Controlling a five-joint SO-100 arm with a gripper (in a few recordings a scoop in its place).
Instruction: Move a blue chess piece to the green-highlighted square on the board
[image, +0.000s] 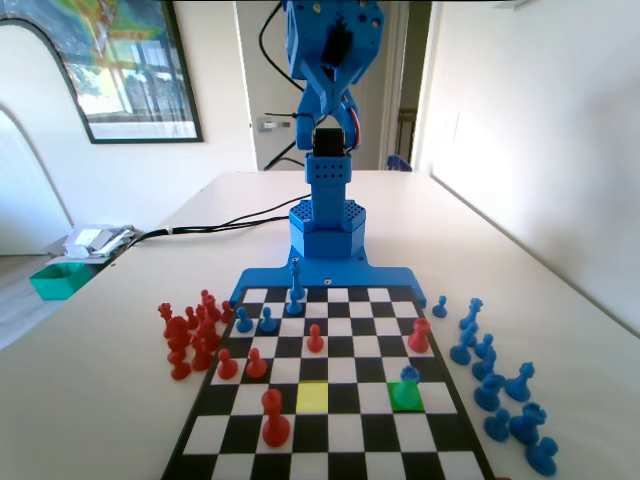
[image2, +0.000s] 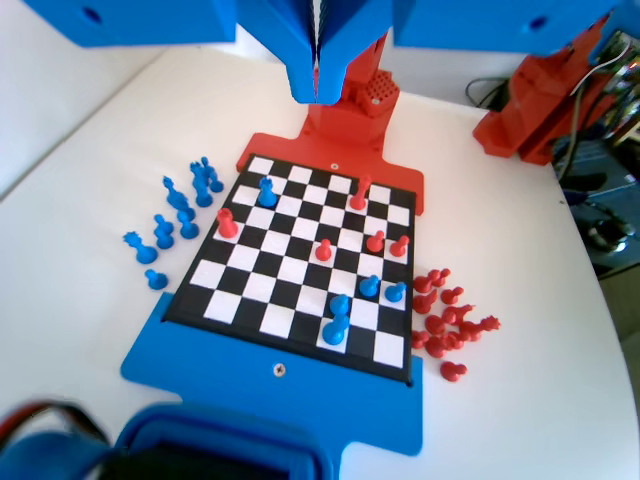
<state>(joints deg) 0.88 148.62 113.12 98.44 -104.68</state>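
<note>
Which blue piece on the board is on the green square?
The blue rook on the green-highlighted square, right of the yellow square in the fixed view. The other blue pieces on the board stand near its far end.

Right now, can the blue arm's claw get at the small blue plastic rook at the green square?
Probably yes: the claw hangs high and shut, and nothing stands over or against the small blue plastic rook.
</note>
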